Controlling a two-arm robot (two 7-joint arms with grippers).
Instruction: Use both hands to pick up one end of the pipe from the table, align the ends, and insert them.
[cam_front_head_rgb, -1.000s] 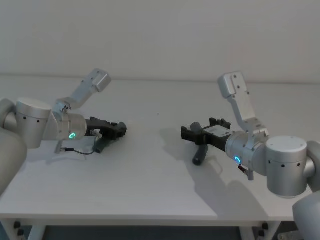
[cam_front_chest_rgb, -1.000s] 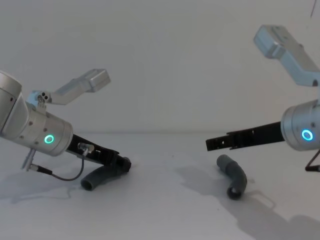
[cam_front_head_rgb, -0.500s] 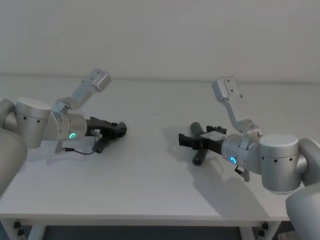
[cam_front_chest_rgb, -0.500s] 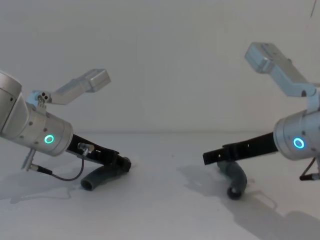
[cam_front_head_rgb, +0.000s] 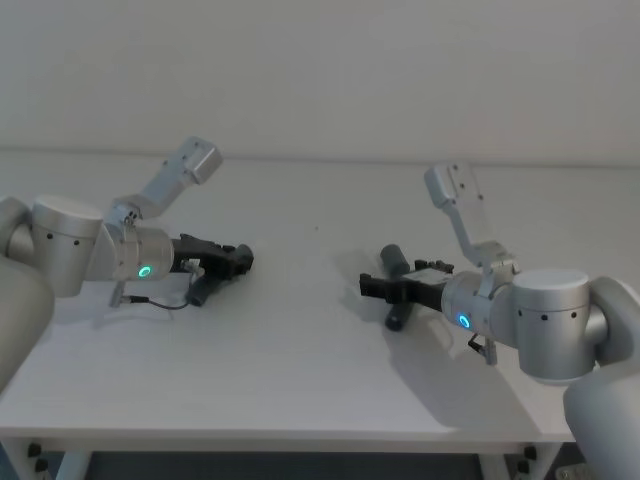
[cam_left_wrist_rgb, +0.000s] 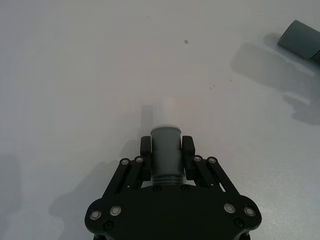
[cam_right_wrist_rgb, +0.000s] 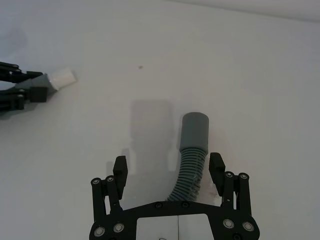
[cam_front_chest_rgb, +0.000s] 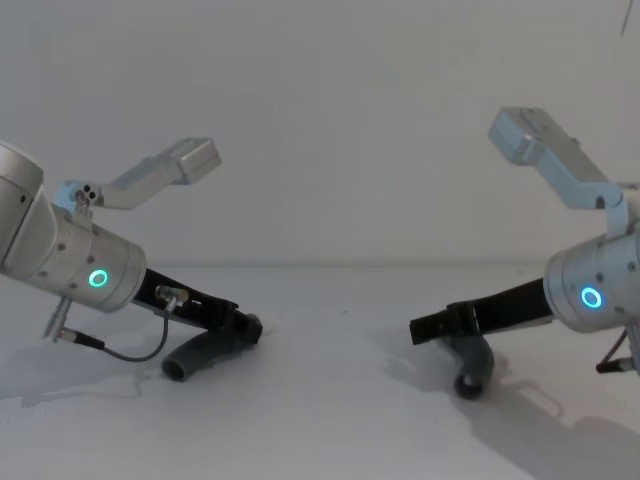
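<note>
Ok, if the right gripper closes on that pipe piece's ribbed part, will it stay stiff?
Probably not: the right gripper straddles, open, the ribbed middle, which looks corrugated and already bent, so the cuff may swing. It's round and loose on the table, so a one-sided touch could roll it.

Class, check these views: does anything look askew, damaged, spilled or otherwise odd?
Nothing stands out. The black left gripper is shut on one dark grey bent tube piece; the open black right gripper straddles the second tube piece, which lies intact on the white table.
</note>
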